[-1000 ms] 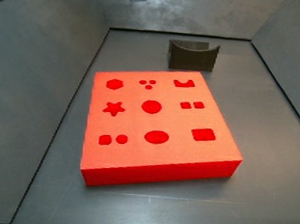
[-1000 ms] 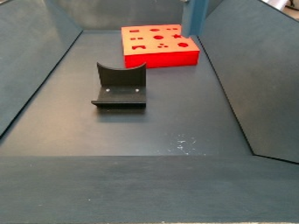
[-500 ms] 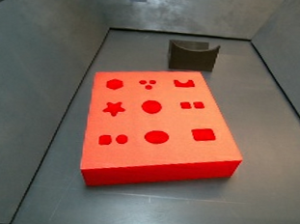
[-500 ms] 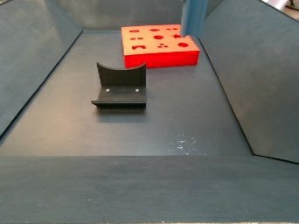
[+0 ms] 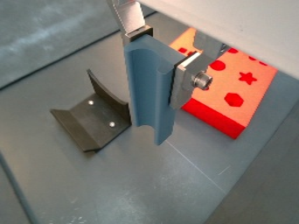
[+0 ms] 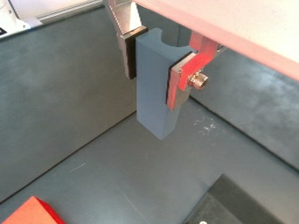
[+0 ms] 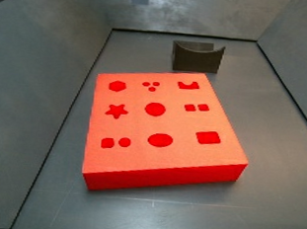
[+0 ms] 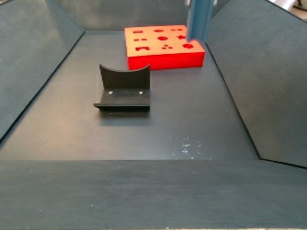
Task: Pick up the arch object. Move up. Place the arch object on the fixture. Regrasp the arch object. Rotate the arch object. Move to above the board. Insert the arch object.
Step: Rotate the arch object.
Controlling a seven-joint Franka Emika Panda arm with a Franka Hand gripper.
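My gripper [image 5: 158, 59] is shut on the arch object [image 5: 149, 98], a slate grey-blue oblong block that hangs upright between the silver fingers, high above the floor. It shows the same way in both wrist views [image 6: 156, 103]. In a side view the arch object [image 8: 199, 20] hangs at the far right, above the red board [image 8: 168, 59]; the gripper is out of that frame. The fixture [image 8: 122, 88], a dark bracket with a curved dip, stands on the floor nearer the camera. It also shows in a side view [image 7: 197, 56] behind the board [image 7: 165, 169] and in a wrist view [image 5: 87, 122].
Grey sloping walls [image 8: 36, 67] enclose the dark floor on all sides. The board [image 5: 222, 121] has several cut-out holes: star, circles, ovals, squares, hexagon, notched arch. A corner of the board [image 6: 30, 213] shows below the gripper.
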